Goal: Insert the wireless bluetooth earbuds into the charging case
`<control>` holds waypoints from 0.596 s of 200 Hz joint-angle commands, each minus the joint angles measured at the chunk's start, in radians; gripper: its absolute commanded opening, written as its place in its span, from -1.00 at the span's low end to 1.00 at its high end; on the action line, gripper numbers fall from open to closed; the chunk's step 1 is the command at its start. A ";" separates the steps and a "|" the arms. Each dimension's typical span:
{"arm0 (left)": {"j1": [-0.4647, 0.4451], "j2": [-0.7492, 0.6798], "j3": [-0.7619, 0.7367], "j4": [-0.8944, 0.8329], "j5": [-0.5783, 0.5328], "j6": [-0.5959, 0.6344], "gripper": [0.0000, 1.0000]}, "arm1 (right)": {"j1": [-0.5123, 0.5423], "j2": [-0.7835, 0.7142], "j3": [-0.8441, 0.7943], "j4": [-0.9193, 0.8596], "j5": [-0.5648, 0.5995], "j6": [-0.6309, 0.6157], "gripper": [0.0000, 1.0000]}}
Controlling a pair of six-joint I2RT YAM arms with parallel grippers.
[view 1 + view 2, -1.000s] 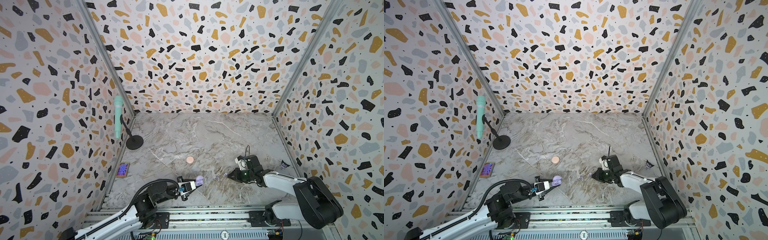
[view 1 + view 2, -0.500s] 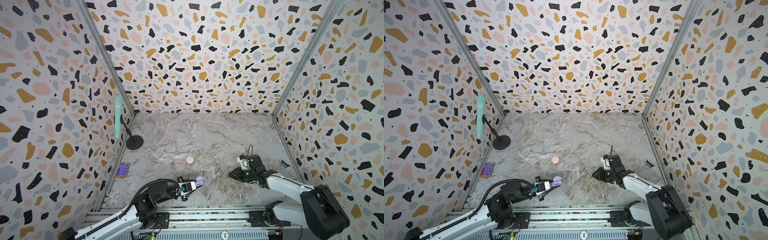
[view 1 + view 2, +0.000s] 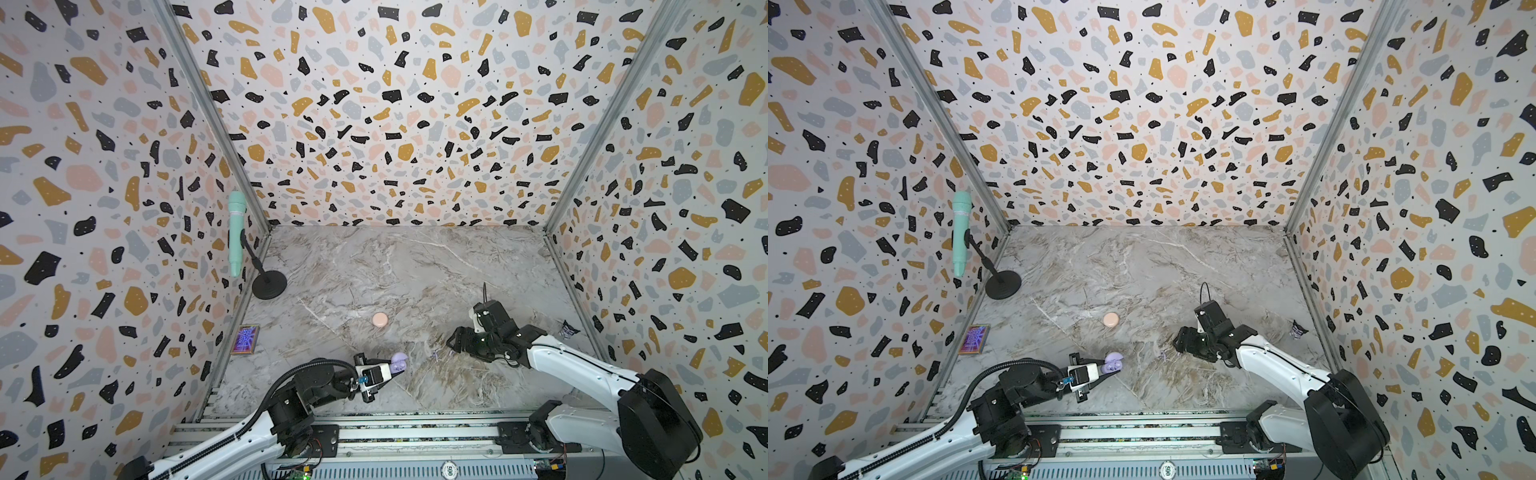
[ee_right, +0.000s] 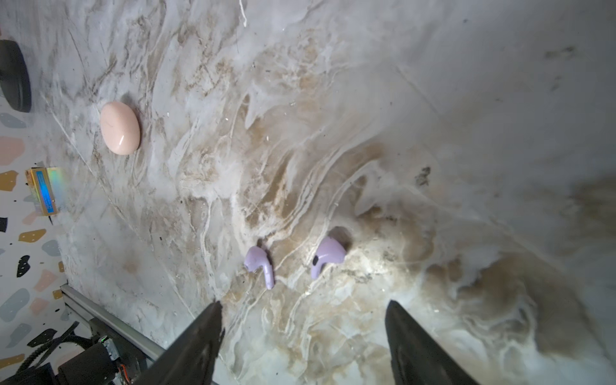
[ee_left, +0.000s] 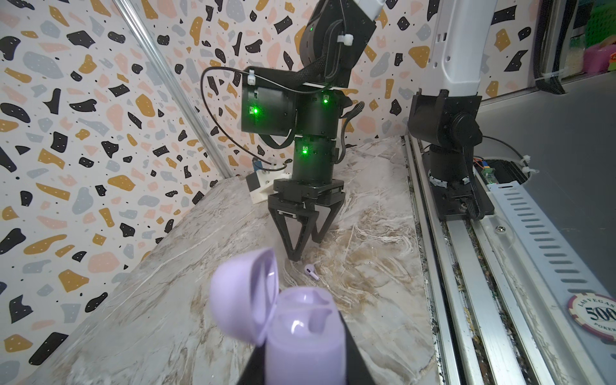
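Two lavender earbuds (image 4: 260, 263) lie just ahead of the spread right gripper (image 4: 303, 310).

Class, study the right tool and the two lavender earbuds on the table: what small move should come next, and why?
Probably lower the right tool onto the lavender earbud and close. Its jaws stand open and empty, the earbud lies loose on the table, and the left tool holds the lavender case open.
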 commanded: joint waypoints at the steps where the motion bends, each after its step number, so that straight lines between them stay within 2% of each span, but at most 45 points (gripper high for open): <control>1: -0.006 -0.008 0.033 0.033 0.016 0.009 -1.00 | 0.046 0.047 0.097 -0.168 0.157 0.101 0.50; 40: -0.009 -0.012 0.033 0.029 0.023 0.007 -1.00 | 0.100 0.166 0.194 -0.238 0.221 0.105 0.37; 119: -0.013 0.004 0.036 0.025 0.030 0.007 -1.00 | 0.122 0.255 0.197 -0.200 0.220 0.097 0.02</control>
